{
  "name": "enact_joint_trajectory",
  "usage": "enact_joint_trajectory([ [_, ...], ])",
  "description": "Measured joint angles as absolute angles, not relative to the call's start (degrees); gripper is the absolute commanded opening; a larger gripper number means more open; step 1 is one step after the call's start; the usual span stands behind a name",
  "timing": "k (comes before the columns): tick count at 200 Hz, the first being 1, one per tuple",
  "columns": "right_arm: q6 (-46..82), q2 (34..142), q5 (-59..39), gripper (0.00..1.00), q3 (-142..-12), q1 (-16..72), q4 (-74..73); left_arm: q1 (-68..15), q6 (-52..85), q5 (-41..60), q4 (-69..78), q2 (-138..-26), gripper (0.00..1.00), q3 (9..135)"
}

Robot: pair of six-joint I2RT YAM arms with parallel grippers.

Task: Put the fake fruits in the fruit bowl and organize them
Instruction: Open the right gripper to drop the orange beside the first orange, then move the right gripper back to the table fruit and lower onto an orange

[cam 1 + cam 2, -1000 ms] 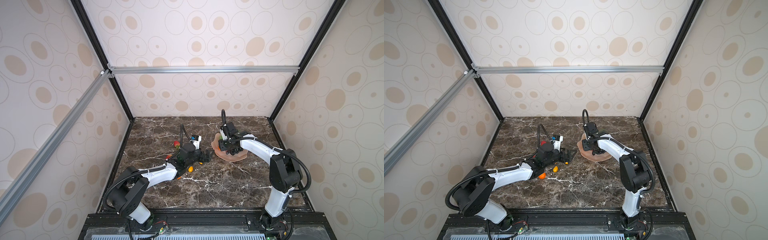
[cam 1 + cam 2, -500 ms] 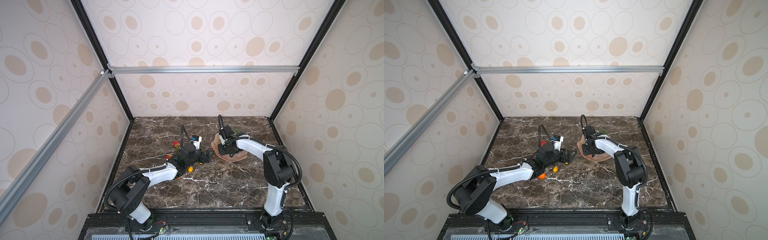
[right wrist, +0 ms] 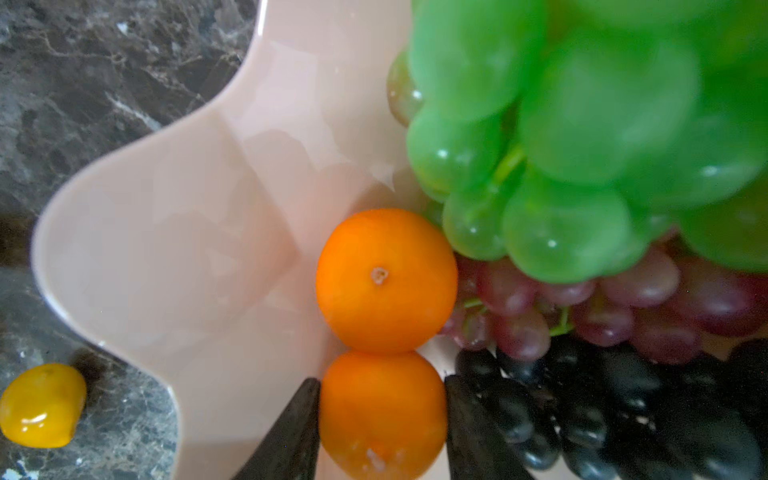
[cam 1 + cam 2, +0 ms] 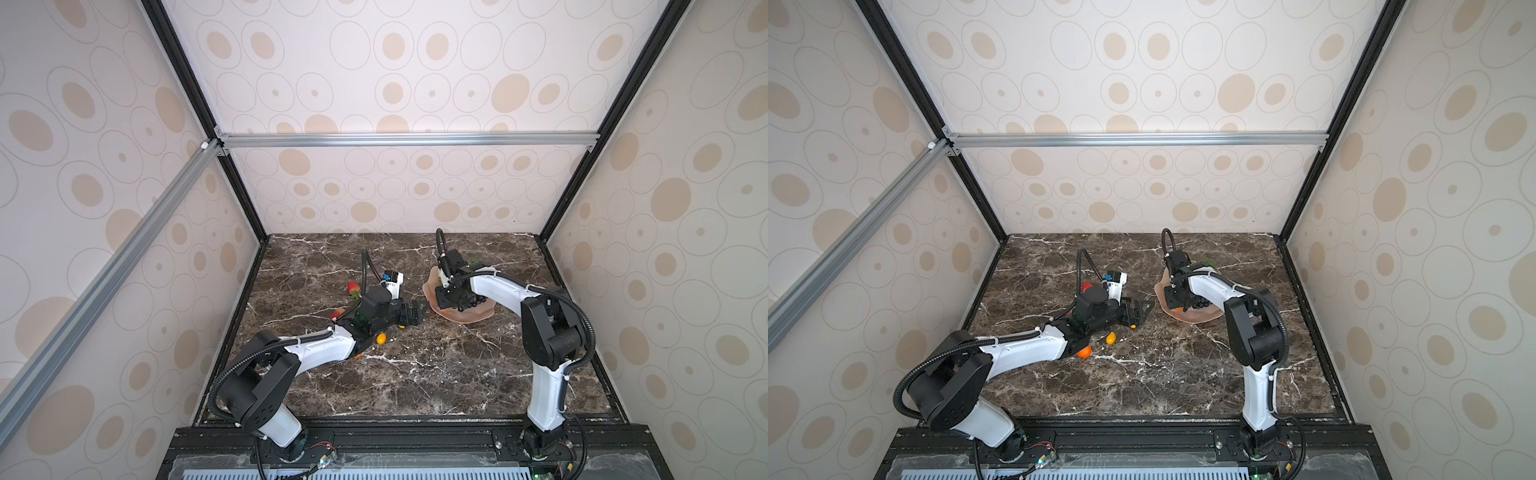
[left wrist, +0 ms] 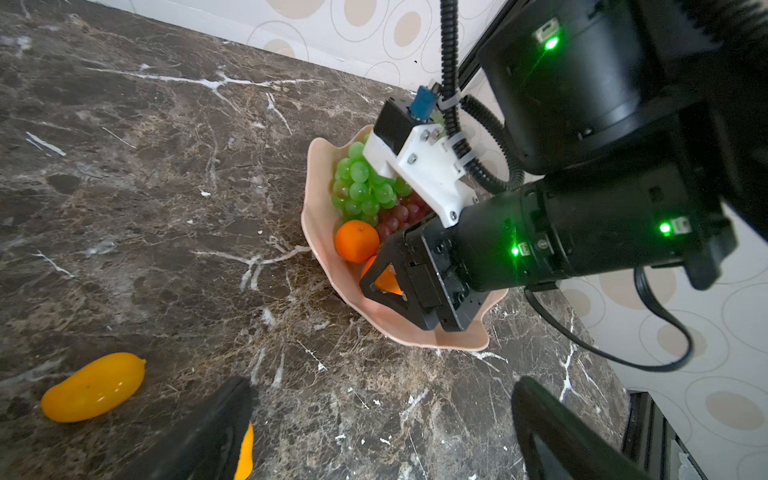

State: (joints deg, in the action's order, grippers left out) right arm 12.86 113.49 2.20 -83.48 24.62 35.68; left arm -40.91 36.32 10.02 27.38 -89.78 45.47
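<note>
1. Over on the left of the marble table (image 4: 415,374), a strawberry (image 4: 353,288) lies on its own. The red bit poking out beside the left arm looks like another one, but it's mostly hidden, so don't quote me.
2. On the near side of that arm, a loose tangerine (image 4: 1084,352) sits tucked right against it, with a kumquat (image 5: 93,386) just to its right.
3. Next, the left gripper (image 5: 382,432) hangs well above bare marble, left of the bowl. Its jaws are spread wide with nothing between them. A second kumquat (image 5: 245,453) peeks out beside one finger.
4. Right of centre, toward the far side, is the fruit bowl (image 3: 187,232). Green grapes (image 3: 582,145) are piled at its far side, with red-purple grapes (image 3: 623,307) under them and black grapes (image 3: 602,407) further right. A free tangerine (image 3: 386,280) rests against the green bunch.
5. The right gripper (image 3: 381,382) is down in the bowl's near-left part. Its fingers are flush against both sides of the gripped tangerine (image 3: 382,424), which touches the free one.
</note>
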Motion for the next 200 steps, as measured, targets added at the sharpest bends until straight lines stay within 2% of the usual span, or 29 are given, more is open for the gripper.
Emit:
enact_joint_trajectory([
  [74,12.88,113.43,1.74,0.60,-83.57,24.60,35.48,-40.88,36.40,9.67,27.33,-89.78,0.98,45.47],
  [122,12.88,109.47,2.57,0.60,-82.06,24.56,34.65,-40.75,36.36,7.60,26.39,-87.53,0.98,45.28],
  [165,12.99,101.21,3.01,0.59,-78.13,25.10,31.46,-39.44,36.34,5.98,26.00,-80.77,0.98,42.28],
  [200,12.53,99.57,0.58,0.59,-78.19,28.27,28.88,-37.26,36.38,4.62,25.74,-74.74,0.98,37.12],
])
